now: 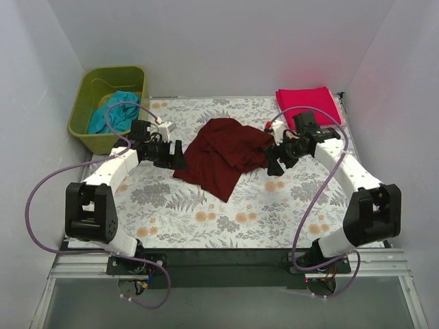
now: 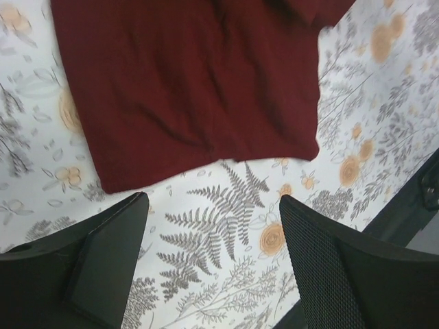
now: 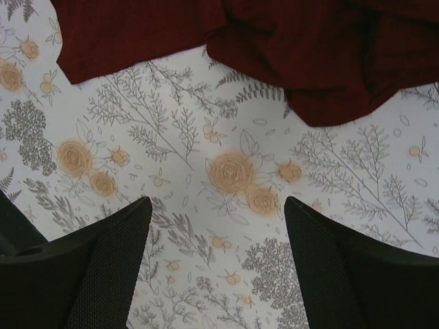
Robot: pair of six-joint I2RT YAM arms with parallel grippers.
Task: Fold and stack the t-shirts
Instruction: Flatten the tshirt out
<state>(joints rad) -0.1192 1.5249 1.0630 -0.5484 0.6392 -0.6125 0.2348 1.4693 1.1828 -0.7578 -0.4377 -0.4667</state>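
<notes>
A dark maroon t-shirt (image 1: 225, 152) lies crumpled in the middle of the floral table cover (image 1: 206, 212). A bright pink-red t-shirt (image 1: 307, 104) lies folded at the back right corner. A teal t-shirt (image 1: 114, 114) sits inside the green bin (image 1: 89, 103) at the back left. My left gripper (image 1: 180, 157) hangs open just left of the maroon shirt, nothing between its fingers (image 2: 110, 267); the maroon shirt (image 2: 192, 82) fills the top of the left wrist view. My right gripper (image 1: 273, 164) is open beside the shirt's right edge, and the maroon shirt (image 3: 302, 55) lies beyond its empty fingers (image 3: 329, 267).
White walls close in the left, back and right sides. The green bin stands on the cover's back left corner. Purple cables (image 1: 48, 185) loop beside both arms. A dark strip (image 1: 219, 257) runs along the table's near edge between the arm bases.
</notes>
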